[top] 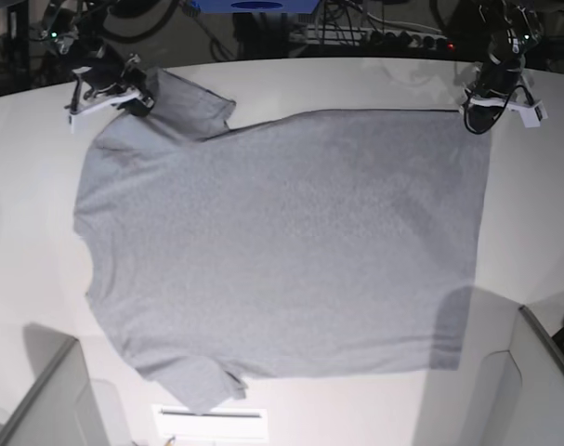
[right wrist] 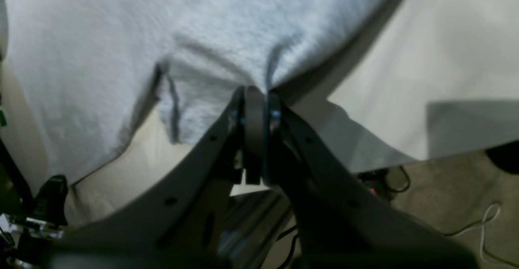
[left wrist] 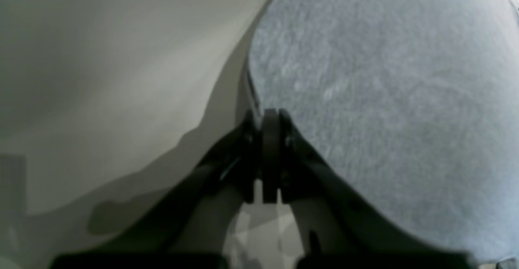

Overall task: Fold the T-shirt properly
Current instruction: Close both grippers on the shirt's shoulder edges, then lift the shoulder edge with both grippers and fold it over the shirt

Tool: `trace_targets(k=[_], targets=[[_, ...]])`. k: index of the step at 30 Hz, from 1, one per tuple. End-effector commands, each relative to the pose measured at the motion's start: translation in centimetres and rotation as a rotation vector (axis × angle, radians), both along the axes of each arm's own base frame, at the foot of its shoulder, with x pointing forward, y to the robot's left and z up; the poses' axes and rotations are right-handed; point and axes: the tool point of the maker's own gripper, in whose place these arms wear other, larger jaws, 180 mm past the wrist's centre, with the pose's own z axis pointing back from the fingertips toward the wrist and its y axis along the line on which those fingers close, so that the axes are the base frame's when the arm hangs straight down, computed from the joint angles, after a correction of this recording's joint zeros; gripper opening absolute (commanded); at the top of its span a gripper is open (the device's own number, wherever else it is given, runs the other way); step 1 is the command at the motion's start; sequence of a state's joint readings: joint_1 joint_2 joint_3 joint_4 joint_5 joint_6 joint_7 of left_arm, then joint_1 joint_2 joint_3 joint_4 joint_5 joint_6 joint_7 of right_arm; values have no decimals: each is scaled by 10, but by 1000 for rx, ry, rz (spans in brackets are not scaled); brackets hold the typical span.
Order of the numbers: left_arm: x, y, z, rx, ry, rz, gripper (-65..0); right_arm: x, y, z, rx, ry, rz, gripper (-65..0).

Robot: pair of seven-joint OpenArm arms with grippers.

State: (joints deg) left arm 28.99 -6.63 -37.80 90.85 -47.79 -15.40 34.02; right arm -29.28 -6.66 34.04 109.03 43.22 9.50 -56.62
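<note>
White table (top: 291, 84) fills your base view, with the T-shirt (top: 282, 242) flat across it, long axis left to right. Your left gripper (left wrist: 271, 117) pinches the hem corner at upper right; your right gripper (right wrist: 256, 94) pinches the shoulder at upper left. Both hold the far edge, so the fold comes toward you.

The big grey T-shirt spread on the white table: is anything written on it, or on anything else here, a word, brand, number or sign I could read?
No readable text in any view.
The heather-grey short-sleeved cotton T-shirt: the side facing up is plain, with no lettering or label showing.
The white slip with a dark line at the white table's near edge: too small and blurred to read.
The two black grippers: no markings visible.
</note>
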Motion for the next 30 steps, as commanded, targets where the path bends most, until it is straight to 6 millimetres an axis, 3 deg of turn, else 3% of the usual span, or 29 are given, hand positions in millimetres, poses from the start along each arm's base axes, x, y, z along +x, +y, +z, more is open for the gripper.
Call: trace_targets(k=[1, 6, 11, 16, 21, 30], targets=[[9, 6, 18, 36, -52, -16, -650, 1, -2, 5, -11, -18, 2, -650], [7, 0, 42, 90, -76, -77, -650, -4, 0, 5, -7, -7, 11, -650], [10, -5, 56, 111, -100, -100, -650, 3, 7, 24, 29, -74, 18, -650], [22, -11, 71, 128, -144, -124, -650, 22, 8, 37, 41, -114, 56, -650], [33, -2, 69, 106, -109, -52, -650, 50, 11, 50, 46, -160, 94, -650], [69, -4, 76, 121, -78, -97, -650, 90, 17, 72, 93, -179, 136, -650]])
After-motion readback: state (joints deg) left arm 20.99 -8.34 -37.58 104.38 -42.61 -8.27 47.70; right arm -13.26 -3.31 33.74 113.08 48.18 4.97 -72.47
